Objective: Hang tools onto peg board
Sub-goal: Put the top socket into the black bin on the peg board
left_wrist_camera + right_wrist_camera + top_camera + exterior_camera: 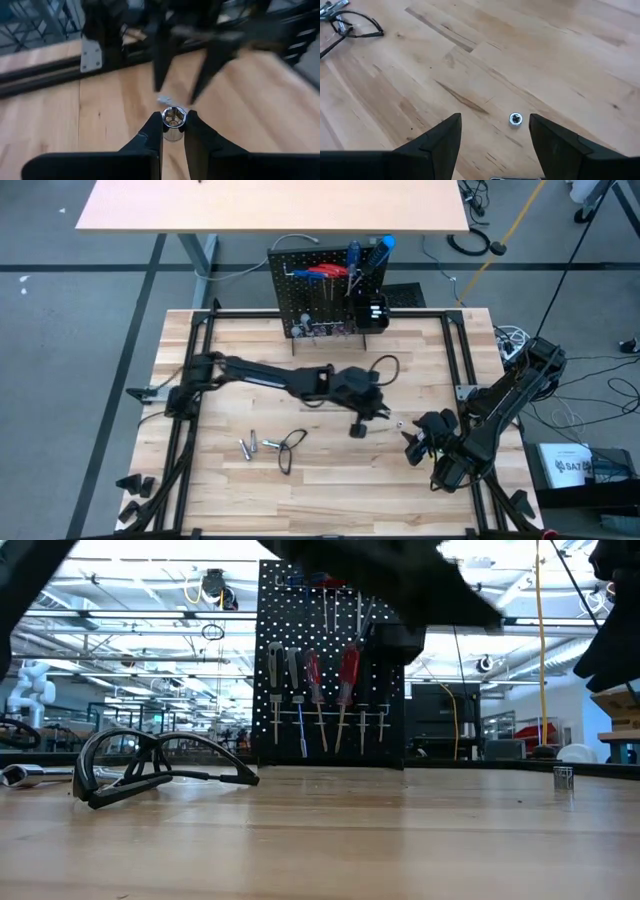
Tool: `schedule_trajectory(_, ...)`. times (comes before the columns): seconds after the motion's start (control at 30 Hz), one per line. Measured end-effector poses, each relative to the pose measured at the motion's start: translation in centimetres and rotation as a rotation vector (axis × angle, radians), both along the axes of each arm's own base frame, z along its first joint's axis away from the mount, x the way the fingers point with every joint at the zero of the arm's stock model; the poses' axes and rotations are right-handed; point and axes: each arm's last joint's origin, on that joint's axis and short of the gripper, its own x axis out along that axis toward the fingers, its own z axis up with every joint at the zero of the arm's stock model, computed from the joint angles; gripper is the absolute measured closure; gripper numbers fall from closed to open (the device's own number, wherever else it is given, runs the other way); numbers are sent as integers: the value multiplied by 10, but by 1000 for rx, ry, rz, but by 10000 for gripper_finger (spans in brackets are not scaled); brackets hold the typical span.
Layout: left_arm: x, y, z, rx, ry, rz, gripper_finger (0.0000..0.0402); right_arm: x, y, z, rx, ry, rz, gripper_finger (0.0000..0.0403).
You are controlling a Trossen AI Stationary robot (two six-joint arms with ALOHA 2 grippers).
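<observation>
peg board (318,298) is standing upright at the far edge of the table (300,480), with red- and blue-handled screwdrivers (320,690) hanging on its hooks. left gripper (173,135) is moving above mid-table, fingers pinching a small silver socket (173,124), hex opening facing up. right gripper (495,137) is hovering low at the right side of the table, fingers spread, with another small silver bit (515,119) lying on the wood between them, not touching either. black wire loop (292,447) is lying near-left of centre, with a few silver bits (254,446) just to its left.
</observation>
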Motion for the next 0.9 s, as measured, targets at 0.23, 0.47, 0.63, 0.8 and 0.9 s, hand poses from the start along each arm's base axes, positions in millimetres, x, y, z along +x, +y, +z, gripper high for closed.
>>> schedule_trajectory(0.23,-76,-17,46,-32,-93,-12,356,8,4,5,-112,-159,62,179)
schedule_trajectory(0.47,-160,-31,49,-229,-362,17,356,31,12,19,-305,-458,45,179)
schedule_trajectory(0.63,-206,-31,20,-508,-604,38,356,65,16,22,-441,-419,79,179)
schedule_trajectory(0.8,-236,-25,-8,-774,-722,157,356,112,12,21,-591,-334,209,179)
schedule_trajectory(0.9,-244,-28,-17,-854,-744,216,356,140,8,29,-682,-392,375,179)
